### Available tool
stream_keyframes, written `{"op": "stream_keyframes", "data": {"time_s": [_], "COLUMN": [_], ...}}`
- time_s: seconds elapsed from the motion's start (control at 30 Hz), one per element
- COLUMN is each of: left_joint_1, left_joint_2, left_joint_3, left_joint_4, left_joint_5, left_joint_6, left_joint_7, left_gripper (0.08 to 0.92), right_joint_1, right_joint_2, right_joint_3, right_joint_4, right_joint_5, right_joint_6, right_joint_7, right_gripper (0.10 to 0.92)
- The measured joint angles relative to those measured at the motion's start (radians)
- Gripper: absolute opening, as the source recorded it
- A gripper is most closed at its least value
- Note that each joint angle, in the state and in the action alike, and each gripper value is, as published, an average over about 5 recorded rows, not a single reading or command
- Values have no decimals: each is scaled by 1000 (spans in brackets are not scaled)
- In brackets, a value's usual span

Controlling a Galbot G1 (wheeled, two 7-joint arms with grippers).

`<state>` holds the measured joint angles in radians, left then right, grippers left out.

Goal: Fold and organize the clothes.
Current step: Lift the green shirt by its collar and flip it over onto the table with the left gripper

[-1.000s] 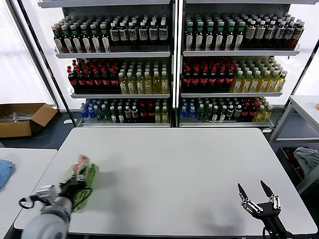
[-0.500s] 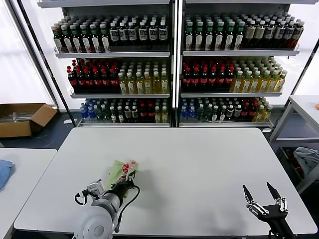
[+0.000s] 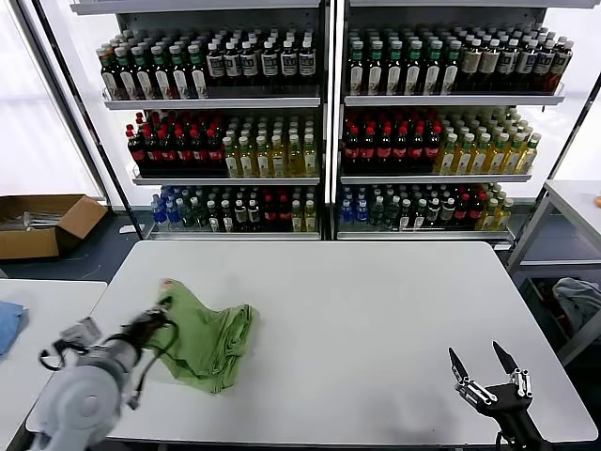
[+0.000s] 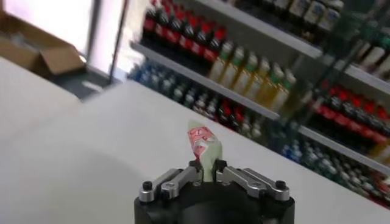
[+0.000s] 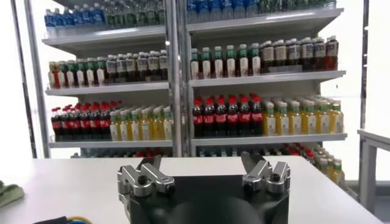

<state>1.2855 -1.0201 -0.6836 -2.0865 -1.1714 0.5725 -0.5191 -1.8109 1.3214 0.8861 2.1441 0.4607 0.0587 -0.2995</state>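
**Left gripper pinches green shirt at the table's left edge**

In the head view a light green shirt hangs from the raised left gripper over the white table, in the lower left of the frame. A small red patch shows at its upper left corner. The left gripper sits at the shirt's left edge, its arm reaching in from the bottom left corner. In the left wrist view its jaws are nearly pressed together on a strip of green cloth with a red-and-white print, which stands up between them.

The right gripper hovers over the table's lower right corner, well apart from the shirt, fingers spread wide with nothing between them. The right wrist view shows the same wide gap.

Shelves of bottles fill the upper frame. A cardboard box sits on the floor at mid left.
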Motion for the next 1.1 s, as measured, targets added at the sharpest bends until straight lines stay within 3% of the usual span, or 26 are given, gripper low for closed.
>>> {"op": "stream_keyframes", "data": {"time_s": [0.3, 0.53, 0.77, 1.1], "left_joint_1": [53, 85, 95, 39], "left_joint_2": [148, 218, 151, -64], "left_joint_3": [-259, -343, -253, 156], "left_joint_4": [126, 164, 74, -17], "left_joint_5": [58, 109, 179, 195], "left_joint_6": [3, 5, 5, -9], "left_joint_7": [242, 322, 256, 40], "left_gripper": [158, 158, 158, 158], "right_joint_1": [8, 22, 17, -14], "right_joint_2": [-15, -18, -4, 8], "right_joint_3": [0, -9, -13, 12], "right_joint_4": [-10, -16, -18, 8], "right_joint_5": [12, 13, 10, 9], "right_joint_6": [5, 7, 14, 12], "right_joint_7": [0, 0, -2, -2], "right_gripper": [823, 823, 823, 823]}}
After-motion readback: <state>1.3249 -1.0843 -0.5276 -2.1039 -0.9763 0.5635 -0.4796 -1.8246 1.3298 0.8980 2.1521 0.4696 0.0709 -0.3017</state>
